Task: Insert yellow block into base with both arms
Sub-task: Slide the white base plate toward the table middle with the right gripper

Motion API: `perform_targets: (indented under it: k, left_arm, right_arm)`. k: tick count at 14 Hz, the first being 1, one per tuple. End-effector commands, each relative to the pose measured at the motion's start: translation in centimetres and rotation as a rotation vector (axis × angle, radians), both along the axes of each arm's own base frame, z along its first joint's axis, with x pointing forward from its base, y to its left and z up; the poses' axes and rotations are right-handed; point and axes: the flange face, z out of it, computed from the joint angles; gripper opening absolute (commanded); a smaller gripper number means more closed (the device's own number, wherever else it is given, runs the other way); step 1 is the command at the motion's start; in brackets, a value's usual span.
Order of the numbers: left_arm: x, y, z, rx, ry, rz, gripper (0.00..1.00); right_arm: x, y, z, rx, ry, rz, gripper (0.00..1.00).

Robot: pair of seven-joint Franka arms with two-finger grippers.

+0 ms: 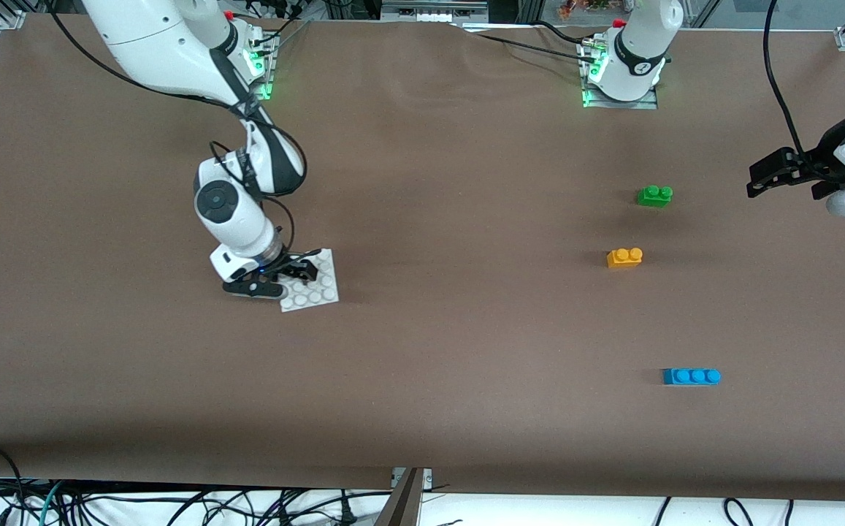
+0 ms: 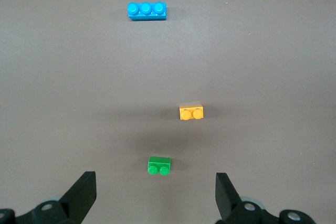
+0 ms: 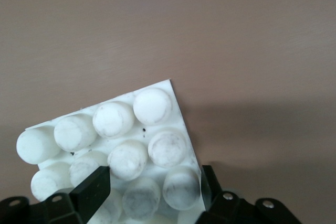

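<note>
Fingers of right gripper [image 1: 282, 276] straddle base [image 1: 318, 286]; yellow block [image 1: 624, 257] well apart.

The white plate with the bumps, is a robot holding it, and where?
The right end effector straddles one edge of the white base, fingers on either side; whether they actually clamp it cannot be told. The left end effector holds nothing.

The right gripper [image 1: 276, 277] sits at the base [image 1: 314, 285], seemingly straddling its edge; the yellow block [image 1: 624, 257] lies between green brick [image 1: 654, 195] and blue brick [image 1: 691, 376].
</note>
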Motion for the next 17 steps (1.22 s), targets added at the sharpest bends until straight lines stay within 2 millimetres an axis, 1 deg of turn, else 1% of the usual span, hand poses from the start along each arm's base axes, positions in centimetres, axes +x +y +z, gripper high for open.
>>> perform_targets:
  k: [1,4,7,10,12,16,17]
  left_arm:
    - [-0.2,0.3,0.2,0.004,0.005,-0.023,1.0]
    - [-0.2,0.3,0.2,0.004,0.007,-0.023,1.0]
    - [-0.2,0.3,0.2,0.004,0.005,-0.023,1.0]
    - [-0.2,0.3,0.2,0.004,0.005,-0.024,1.0]
    - [-0.2,0.3,0.2,0.004,0.009,-0.024,1.0]
    - [-0.2,0.3,0.2,0.004,0.007,-0.024,1.0]
    - [-0.2,0.3,0.2,0.004,0.008,-0.024,1.0]
  right_arm:
    - [0.0,3.5,-0.9,0.009,-0.004,-0.027,0.8]
    - [-0.5,7.0,-2.0,0.017,-0.004,-0.067,0.8]
    - [-0.9,10.5,-2.3,0.031,-0.007,-0.091,0.8]
    - [-0.9,15.1,-1.8,0.029,0.005,-0.137,0.8]
    - [-0.7,17.4,-1.6,0.035,0.005,-0.163,0.8]
    - [-1.5,21.9,-1.7,0.041,0.012,-0.182,0.79]
    - [-1.6,22.7,-1.7,0.038,0.009,-0.192,0.79]
